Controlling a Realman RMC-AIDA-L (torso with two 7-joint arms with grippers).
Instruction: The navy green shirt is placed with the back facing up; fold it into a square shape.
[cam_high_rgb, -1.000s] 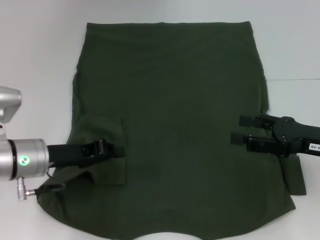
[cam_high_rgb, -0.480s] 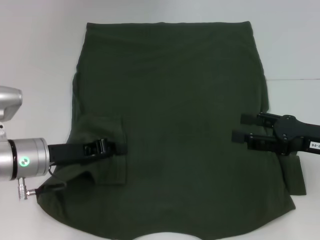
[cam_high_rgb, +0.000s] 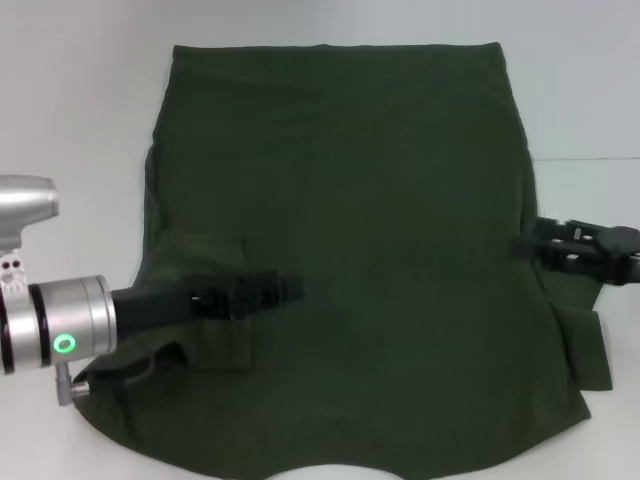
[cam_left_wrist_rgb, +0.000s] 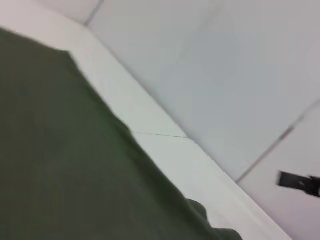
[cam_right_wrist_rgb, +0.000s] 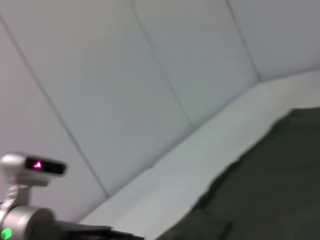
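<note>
The navy green shirt (cam_high_rgb: 360, 230) lies spread flat on the white table (cam_high_rgb: 80, 120), plain side up, with its left sleeve (cam_high_rgb: 205, 300) folded inward onto the body. My left gripper (cam_high_rgb: 275, 291) reaches rightward over the shirt, just past that folded sleeve. At the shirt's right edge sits my right gripper (cam_high_rgb: 530, 245), above the small right sleeve flap (cam_high_rgb: 592, 350). The left wrist view holds the shirt's (cam_left_wrist_rgb: 65, 165) far edge and, farther off, the right gripper (cam_left_wrist_rgb: 300, 183). A corner of the shirt (cam_right_wrist_rgb: 270, 195) and the left arm (cam_right_wrist_rgb: 25, 220) show in the right wrist view.
White table surface surrounds the shirt on the left, far side and right (cam_high_rgb: 590, 100). A seam in the table (cam_high_rgb: 585, 159) runs off the shirt's right edge. Pale wall panels (cam_right_wrist_rgb: 150, 65) rise behind the table.
My left gripper has slid to the right, from the folded sleeve toward the shirt's middle. The right gripper has drawn back to the right, off the shirt's body to its edge.
</note>
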